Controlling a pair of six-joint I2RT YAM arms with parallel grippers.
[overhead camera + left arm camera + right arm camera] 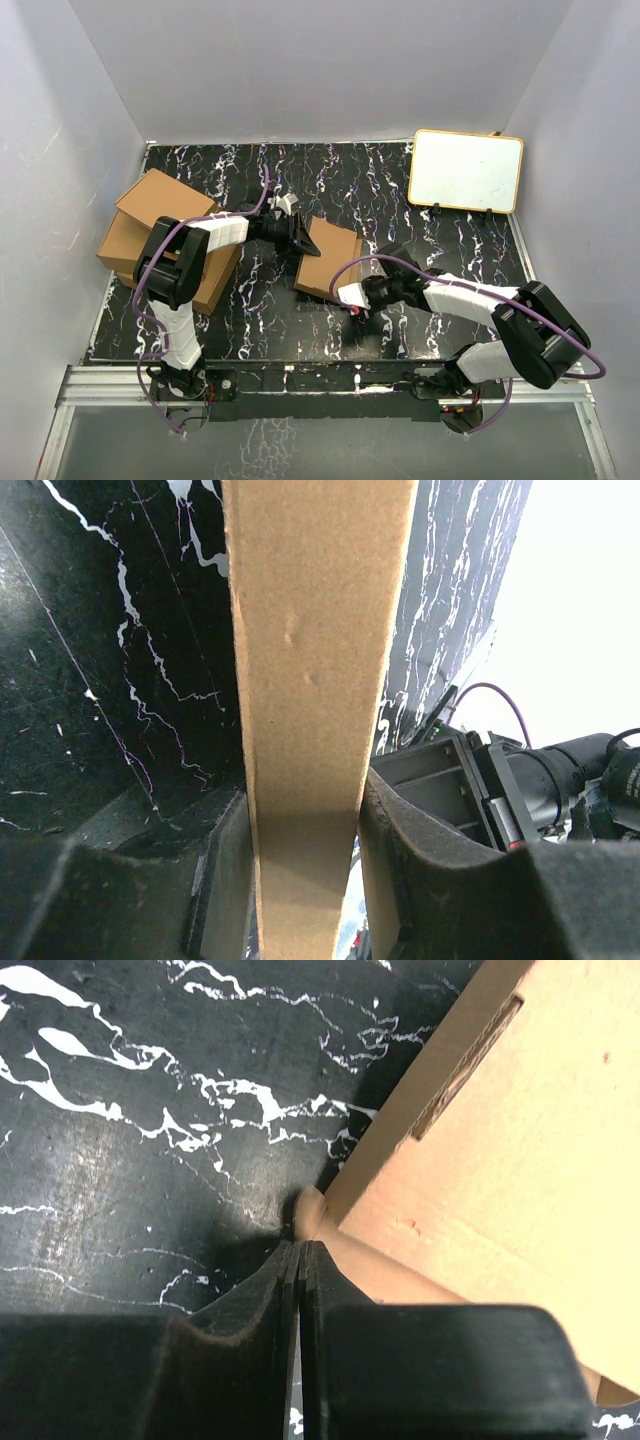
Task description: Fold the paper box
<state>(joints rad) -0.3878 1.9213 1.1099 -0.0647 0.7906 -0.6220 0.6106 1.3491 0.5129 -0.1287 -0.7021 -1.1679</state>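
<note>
The paper box (332,257) lies flat and closed-looking in the middle of the black marble table. My left gripper (298,238) is at its far left edge. In the left wrist view the left gripper (305,815) has a brown cardboard wall of the box (315,660) between its two fingers, shut on it. My right gripper (357,298) is at the box's near right corner. In the right wrist view the right gripper (300,1247) is shut and empty. Its tips touch a small rounded flap at the corner of the box (500,1150).
A pile of ready-made brown cardboard boxes (160,235) stands at the left edge of the table. A white board with a yellow rim (466,170) leans at the back right. White walls close the table on three sides.
</note>
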